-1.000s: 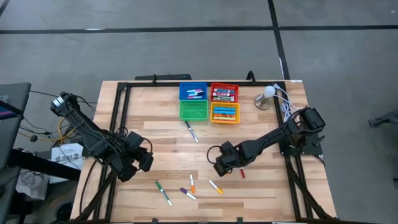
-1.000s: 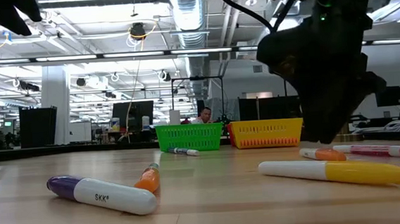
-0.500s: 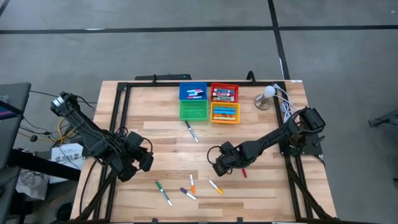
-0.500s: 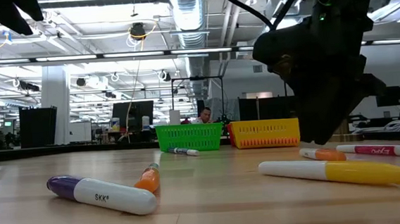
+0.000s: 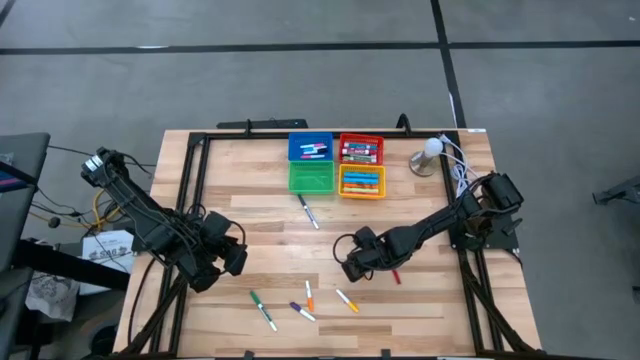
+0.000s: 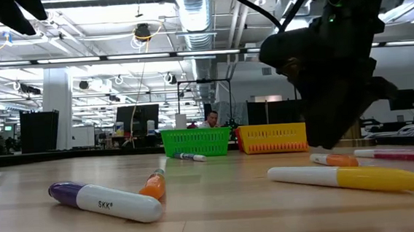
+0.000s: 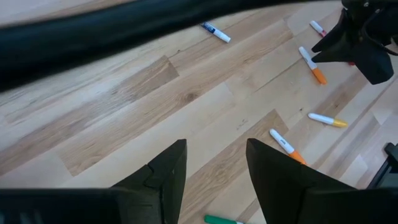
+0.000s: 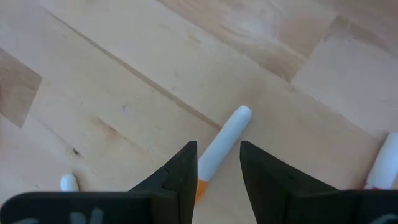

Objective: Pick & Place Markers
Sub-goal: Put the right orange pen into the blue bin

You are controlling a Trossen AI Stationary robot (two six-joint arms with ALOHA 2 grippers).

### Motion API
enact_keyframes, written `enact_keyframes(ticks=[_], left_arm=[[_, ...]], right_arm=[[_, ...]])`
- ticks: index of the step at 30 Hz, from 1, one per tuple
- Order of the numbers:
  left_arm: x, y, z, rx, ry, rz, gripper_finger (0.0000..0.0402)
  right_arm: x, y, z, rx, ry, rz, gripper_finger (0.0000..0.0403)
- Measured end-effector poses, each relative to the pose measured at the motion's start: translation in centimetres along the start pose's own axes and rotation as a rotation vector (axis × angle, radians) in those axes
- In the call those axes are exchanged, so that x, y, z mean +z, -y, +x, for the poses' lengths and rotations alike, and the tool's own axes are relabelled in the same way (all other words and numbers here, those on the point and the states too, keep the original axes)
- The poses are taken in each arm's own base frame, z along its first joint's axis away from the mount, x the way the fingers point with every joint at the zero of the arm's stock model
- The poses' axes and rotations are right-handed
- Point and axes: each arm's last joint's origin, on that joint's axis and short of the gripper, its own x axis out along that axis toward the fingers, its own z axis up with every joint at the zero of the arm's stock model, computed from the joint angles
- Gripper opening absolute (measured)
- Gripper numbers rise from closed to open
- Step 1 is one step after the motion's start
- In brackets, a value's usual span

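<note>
Several markers lie flat on the wooden table (image 5: 250, 200). A white marker with an orange cap (image 8: 225, 138) lies under my right gripper (image 8: 219, 146), which points steeply down at the table's middle right (image 5: 351, 268). Its open fingers stand on either side of this marker; I see no touch. The same marker shows in the left wrist view (image 7: 310, 60) and the low view (image 6: 334, 160). A red marker (image 5: 395, 276) lies just right of that gripper. My left gripper (image 5: 222, 262) hangs open over bare wood at the left, with nothing between its fingers (image 7: 216, 144).
Green (image 5: 262, 310), purple (image 5: 302, 312), orange (image 5: 309, 296) and yellow (image 5: 347, 300) markers lie near the front edge, and a blue-capped one (image 5: 308, 212) mid-table. Blue (image 5: 311, 148), red (image 5: 361, 150), green (image 5: 311, 177) and yellow (image 5: 361, 182) bins stand at the far edge.
The red marker beside my right gripper has crept a little toward the table's right edge. Both grippers have kept their places and their openings.
</note>
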Motion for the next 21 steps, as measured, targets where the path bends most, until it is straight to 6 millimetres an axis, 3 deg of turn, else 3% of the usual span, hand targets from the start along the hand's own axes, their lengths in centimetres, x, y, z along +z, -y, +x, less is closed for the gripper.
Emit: enact_keyframes(ticks=[21], left_arm=[[0.00, 0.01, 0.00, -0.001, 0.000, -0.001, 0.0166]], right_arm=[[-0.01, 0.14, -0.01, -0.020, 0.024, 0.025, 0.0112]])
